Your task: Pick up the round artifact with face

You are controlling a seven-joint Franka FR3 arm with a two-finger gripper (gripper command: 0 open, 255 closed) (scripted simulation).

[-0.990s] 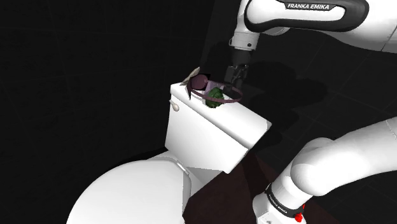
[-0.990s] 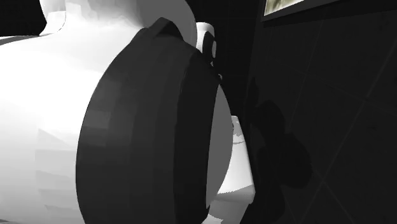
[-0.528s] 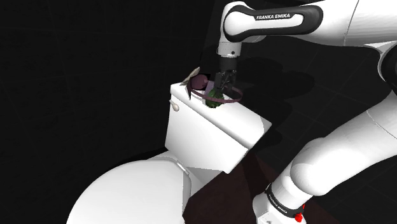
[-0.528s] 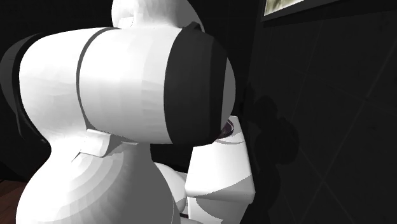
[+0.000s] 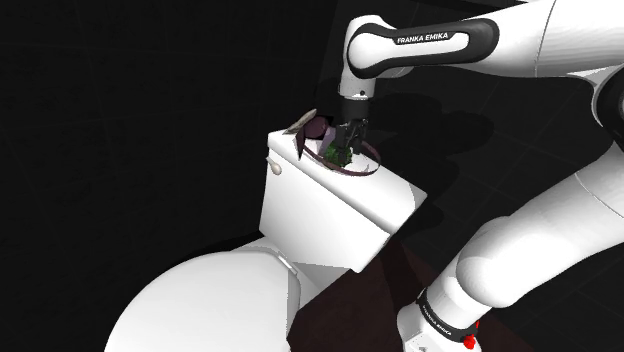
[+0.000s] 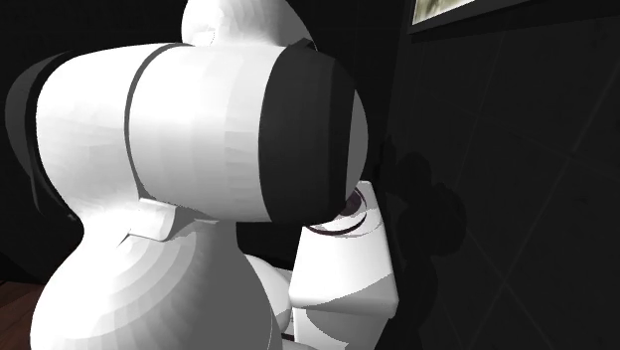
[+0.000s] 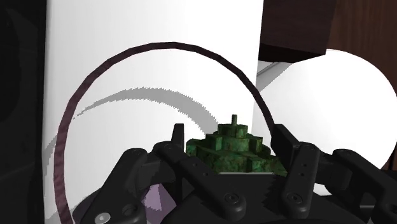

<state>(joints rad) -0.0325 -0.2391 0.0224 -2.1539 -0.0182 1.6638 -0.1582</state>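
Fingers (image 7: 289, 153) clench one green artifact (image 7: 232, 147) atop the tank (image 5: 330, 205).
The gripper (image 7: 230, 138) hides its base; one dark ring (image 7: 159, 48) circles it; the arm (image 6: 199, 139) leaves most of the tank in view.

The white arm (image 5: 520, 230) rises from the shoulder view's lower right, crosses the top edge and turns its wrist straight down at upper centre. The gripper (image 5: 346, 150) (all black) points downward, its fingers (image 7: 294, 156) closed against the green stepped artifact (image 7: 232, 149) between them.
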